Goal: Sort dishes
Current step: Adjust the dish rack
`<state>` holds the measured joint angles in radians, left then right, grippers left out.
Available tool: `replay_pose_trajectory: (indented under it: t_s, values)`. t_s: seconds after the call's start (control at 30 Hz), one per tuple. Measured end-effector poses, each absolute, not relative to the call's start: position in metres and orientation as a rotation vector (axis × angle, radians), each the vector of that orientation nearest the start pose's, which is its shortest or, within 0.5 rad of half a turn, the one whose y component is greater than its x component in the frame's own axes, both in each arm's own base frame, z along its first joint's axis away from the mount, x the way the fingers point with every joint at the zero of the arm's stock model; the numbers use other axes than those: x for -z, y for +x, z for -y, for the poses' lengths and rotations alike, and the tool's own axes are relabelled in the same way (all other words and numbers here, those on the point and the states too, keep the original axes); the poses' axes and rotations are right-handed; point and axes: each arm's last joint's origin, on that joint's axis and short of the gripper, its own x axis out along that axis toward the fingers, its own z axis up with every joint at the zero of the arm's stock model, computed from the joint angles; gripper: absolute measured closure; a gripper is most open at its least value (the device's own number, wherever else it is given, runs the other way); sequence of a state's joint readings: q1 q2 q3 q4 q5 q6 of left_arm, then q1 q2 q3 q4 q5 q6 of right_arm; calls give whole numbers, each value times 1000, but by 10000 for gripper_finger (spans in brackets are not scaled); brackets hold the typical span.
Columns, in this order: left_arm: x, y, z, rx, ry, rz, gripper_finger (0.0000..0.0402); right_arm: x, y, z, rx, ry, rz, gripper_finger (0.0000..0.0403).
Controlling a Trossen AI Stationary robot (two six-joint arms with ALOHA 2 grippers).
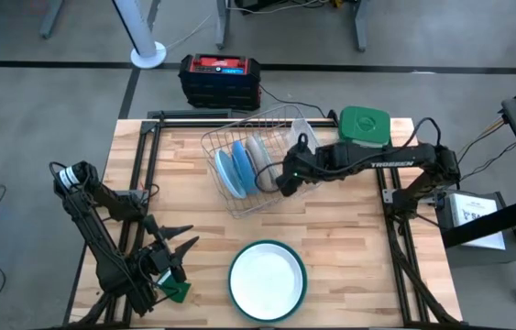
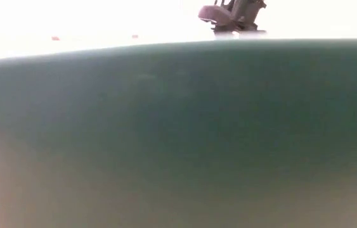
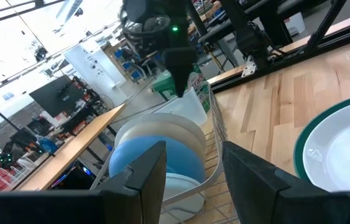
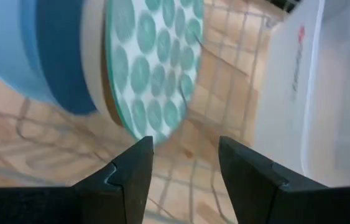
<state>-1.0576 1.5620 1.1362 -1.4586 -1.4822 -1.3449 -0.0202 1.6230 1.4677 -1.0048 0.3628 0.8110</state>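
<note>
Big plate (image 1: 268, 279): closest thing to the front edge of the wooden table (image 1: 349, 229), lying flat, white inside with a teal-green rim. Nothing on it and nothing touching it. It's so close to the low camera that its teal side (image 2: 178, 126) pretty much fills that whole view.

Sponge (image 1: 177, 291): small green one, front left, tucked right at the left arm's wrist. Can't tell if it actually touches the arm.

Left gripper (image 1: 184, 240): high over the front-left part of the table, left of the big plate, pointing toward the rack. Fingers (image 3: 142, 177) are apart with nothing between them, you just see the rack through the gap.

Dish rack (image 1: 256, 158): wire one, sitting toward the back middle of the table, well apart from the big plate.

Blue plates (image 1: 236, 170): standing on edge in the rack's left part, lined up one behind another.

Cream plate (image 3: 162, 127): also upright in the rack, right behind the blue ones from the left wrist view.

Patterned plate (image 4: 153, 65): teal dots on white, on edge next to the blue ones, close in front of the right wrist camera.

Right gripper (image 1: 280, 174): reached into the rack from the right, just beside the standing plates. Fingers (image 4: 128, 177) are spread with nothing between them, the dotted plate's edge sits just beyond the gap.

Container (image 1: 365, 125): clear with a green lid, back right of the table, behind the right arm.
</note>
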Motion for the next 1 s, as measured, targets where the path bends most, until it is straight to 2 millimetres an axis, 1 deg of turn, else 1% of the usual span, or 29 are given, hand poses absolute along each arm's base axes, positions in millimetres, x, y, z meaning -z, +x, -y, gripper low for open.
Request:
replay_pose_trajectory:
  t_s: [0.17,0.3,0.57,0.77,1.0]
  values:
    - [-254,145,198,-504,504,-226,255,-292,323,7,769,482,-979,258]
    - [-254,145,198,-504,503,-225,255,-285,321,5,791,501,-989,284]
    - [-254,144,199,-502,504,-225,255,-263,315,4,851,535,-1030,338]
    - [-254,144,199,-502,504,-225,255,-260,314,-5,846,559,-1028,375]
    - [-254,144,199,-502,502,-224,255,-261,317,-18,823,584,-982,396]
